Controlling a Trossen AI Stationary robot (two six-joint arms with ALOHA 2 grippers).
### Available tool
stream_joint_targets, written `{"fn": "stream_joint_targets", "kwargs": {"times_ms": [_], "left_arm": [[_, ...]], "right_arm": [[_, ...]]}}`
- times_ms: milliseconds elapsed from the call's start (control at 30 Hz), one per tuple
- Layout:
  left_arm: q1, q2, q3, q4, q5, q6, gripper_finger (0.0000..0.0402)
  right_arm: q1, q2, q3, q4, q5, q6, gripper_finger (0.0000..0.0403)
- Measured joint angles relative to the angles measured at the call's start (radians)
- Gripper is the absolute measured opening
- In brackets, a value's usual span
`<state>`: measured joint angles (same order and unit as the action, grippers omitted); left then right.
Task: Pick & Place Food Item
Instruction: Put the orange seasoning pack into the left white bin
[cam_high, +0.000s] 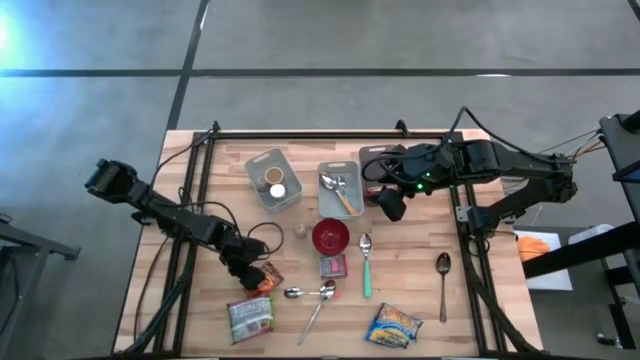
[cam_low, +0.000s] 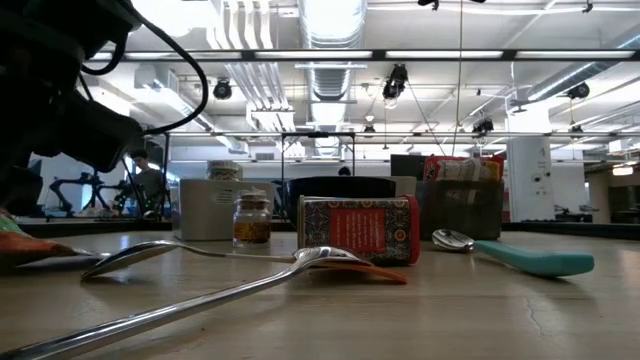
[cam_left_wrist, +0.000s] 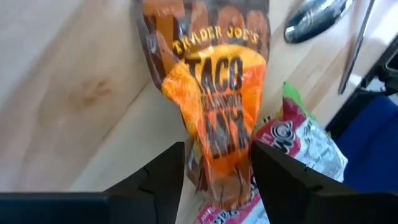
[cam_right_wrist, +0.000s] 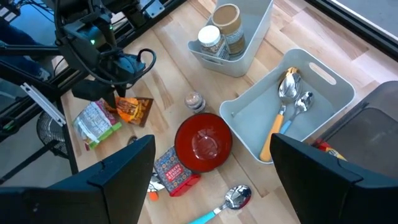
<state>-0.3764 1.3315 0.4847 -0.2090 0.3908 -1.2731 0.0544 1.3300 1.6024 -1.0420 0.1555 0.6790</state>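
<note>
An orange and brown taco seasoning packet (cam_left_wrist: 217, 81) lies on the wooden table (cam_high: 420, 290) near its left front, also visible in the high view (cam_high: 270, 277). My left gripper (cam_left_wrist: 217, 180) slants down over the packet's near end and is closed on it. A green and white food packet (cam_left_wrist: 305, 143) lies right beside it. My right gripper (cam_high: 392, 205) hangs open high above the back right of the table, over the grey bins, with nothing between its fingers (cam_right_wrist: 124, 180). My left gripper pinches the packet's near end (cam_left_wrist: 214, 165) between its two fingers, one on each long edge. The fingers come slanting down from the table's left and lie across the packet. The packet bunches narrower between them, and its far part rests flat on the table.
Behind the middle stand a red bowl (cam_high: 331, 236), a red box (cam_high: 333, 266) and a small jar (cam_high: 299, 231). Two grey bins (cam_high: 273, 178) (cam_high: 340, 190) hold jars and spoons. Loose spoons (cam_high: 315, 295) (cam_high: 365, 262) (cam_high: 443, 275) and a yellow packet (cam_high: 393, 325) lie toward the front.
</note>
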Motion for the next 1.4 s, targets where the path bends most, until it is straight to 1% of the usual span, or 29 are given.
{"fn": "stream_joint_targets", "kwargs": {"times_ms": [100,367,433,600,667,700,867,900,1100,1167,1233,1400], "left_arm": [[-0.002,0.0,0.0,0.0,-0.029,0.002,0.0187],[-0.003,0.005,0.0,0.002,-0.048,0.016,0.0187],[-0.003,0.018,0.0,0.008,-0.046,0.016,0.0187],[-0.003,0.065,0.001,0.062,-0.005,0.016,0.0181],[-0.003,0.078,0.001,0.065,-0.003,0.016,0.0162],[-0.003,0.084,0.001,0.066,-0.002,0.016,0.0145],[-0.001,0.079,0.001,0.064,-0.002,0.018,0.0032],[-0.001,0.076,0.001,0.063,-0.006,0.021,0.0021],[0.005,0.029,0.008,0.057,-0.033,0.039,0.0018],[0.015,-0.007,0.015,0.054,-0.066,0.038,0.0018],[0.031,-0.057,0.021,0.049,-0.127,0.035,0.0018],[0.092,-0.207,0.047,0.046,-0.326,0.04,0.0017]], "right_arm": [[0.0,0.0,0.0,0.0,0.0,-0.002,0.0313],[0.0,0.0,0.0,0.0,0.0,0.0,0.0313],[0.0,0.0,0.0,0.0,0.0,0.001,0.0313],[0.0,0.0,0.0,0.0,0.0,0.002,0.0313],[0.0,0.0,0.0,0.0,0.0,0.002,0.0313],[0.0,0.0,0.0,0.0,0.0,0.002,0.0313],[0.0,0.0,0.0,0.001,0.0,0.002,0.0313],[0.0,0.0,0.0,0.001,0.0,0.002,0.0313],[0.0,0.0,0.0,0.01,0.004,0.026,0.0313],[0.0,0.0,0.0,0.01,0.021,0.045,0.0313],[0.0,0.0,0.0,0.009,0.028,0.061,0.0313],[0.0,-0.001,-0.007,0.015,0.031,0.084,0.0313]]}}
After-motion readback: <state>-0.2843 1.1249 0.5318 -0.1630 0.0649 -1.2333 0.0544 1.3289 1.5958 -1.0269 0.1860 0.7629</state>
